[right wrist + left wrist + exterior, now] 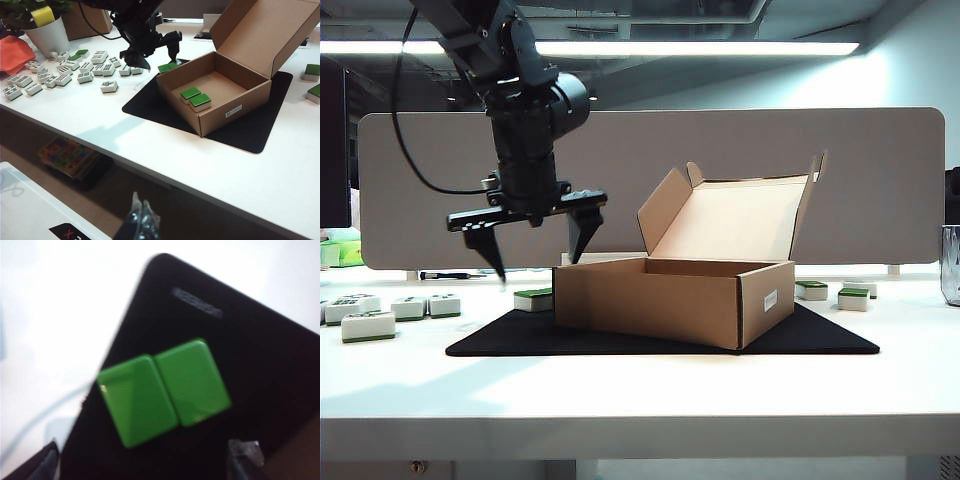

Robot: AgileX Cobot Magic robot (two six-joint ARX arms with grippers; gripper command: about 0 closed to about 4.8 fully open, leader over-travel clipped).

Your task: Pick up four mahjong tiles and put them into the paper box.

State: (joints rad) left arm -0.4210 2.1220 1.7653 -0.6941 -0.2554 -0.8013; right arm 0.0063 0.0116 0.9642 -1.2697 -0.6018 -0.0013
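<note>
Nearest you: two green-backed mahjong tiles (162, 390) lying side by side, touching, on the black mat (250, 365), right under your left gripper (536, 243). That gripper hangs above them with its jaws spread wide, holding nothing. The paper box (665, 300) sits on the same mat just beside the pair, lid up, with two more tiles (196, 97) already inside, green face up. Your right gripper (139, 222) sits high, well off from the tabletop (100, 115); only its tip shows, its jaws are shut on nothing. Loose spare tiles (60, 72) are scattered beyond the mat.
</note>
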